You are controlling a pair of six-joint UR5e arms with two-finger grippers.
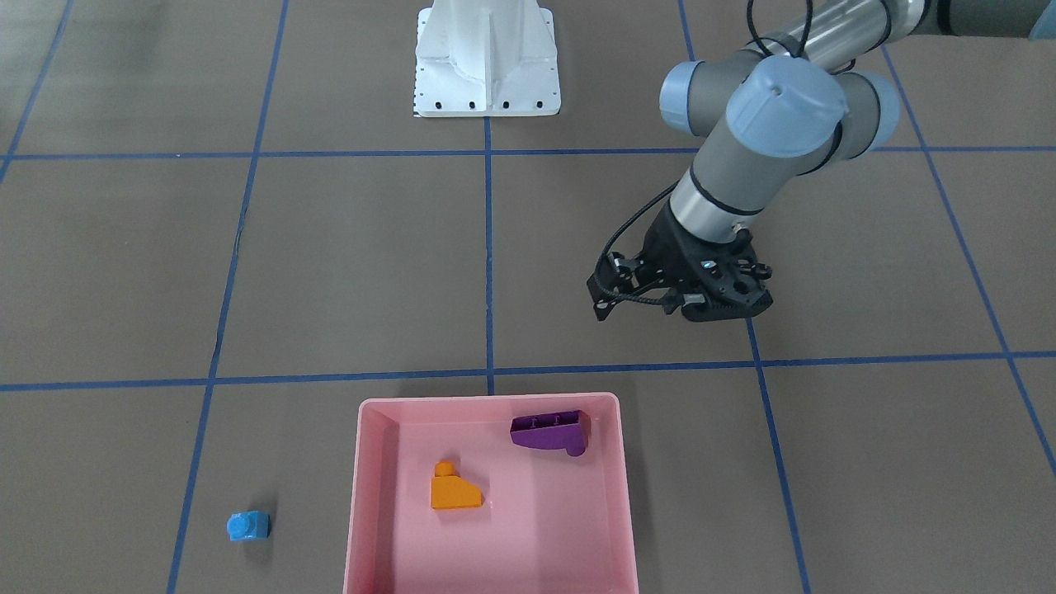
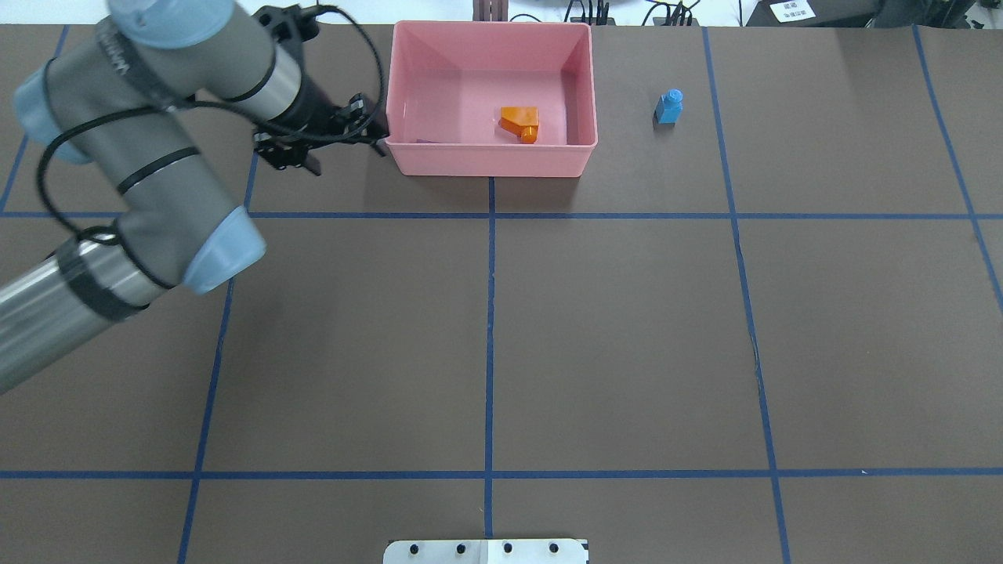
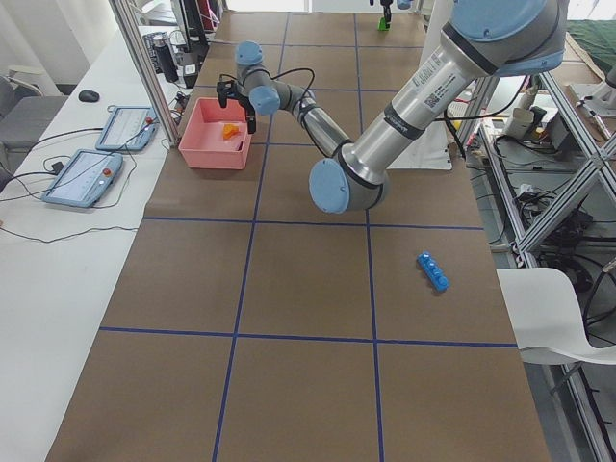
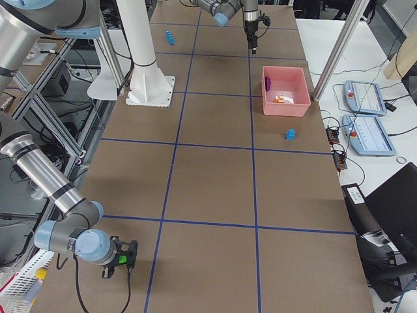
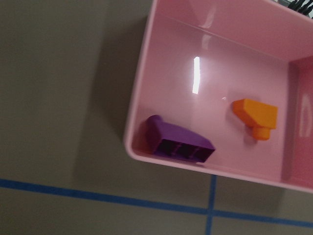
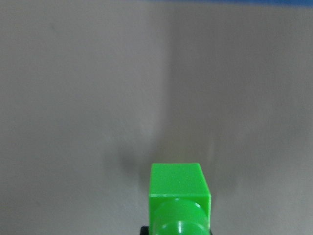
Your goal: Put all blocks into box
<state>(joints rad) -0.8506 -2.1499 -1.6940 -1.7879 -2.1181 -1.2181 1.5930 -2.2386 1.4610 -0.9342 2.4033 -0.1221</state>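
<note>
The left gripper hangs with its fingers spread and nothing between them, just outside a short wall of the box, a glossy pink plastic tray with rounded corners. The purple brick, curved at one end, lies on its side with its hollow ribbed underside showing. It sits in the box corner nearest that gripper, against the wall. The orange brick, a smooth wedge with one round stud, lies on the tray floor farther from the gripper, apart from the purple one.

The small blue brick, a one-stud cube, stands on the matte brown table beyond the box's opposite wall, well apart from the left gripper. The long blue brick, with its row of studs facing up, lies on the table a long way behind that gripper, inside a square of the blue tape grid.

At the far end of the table, the right gripper appears to be clamped on the green brick. Its own camera shows only a sliver of black finger, with the bright, square-edged brick and its round stud filling the bottom of the frame.
</note>
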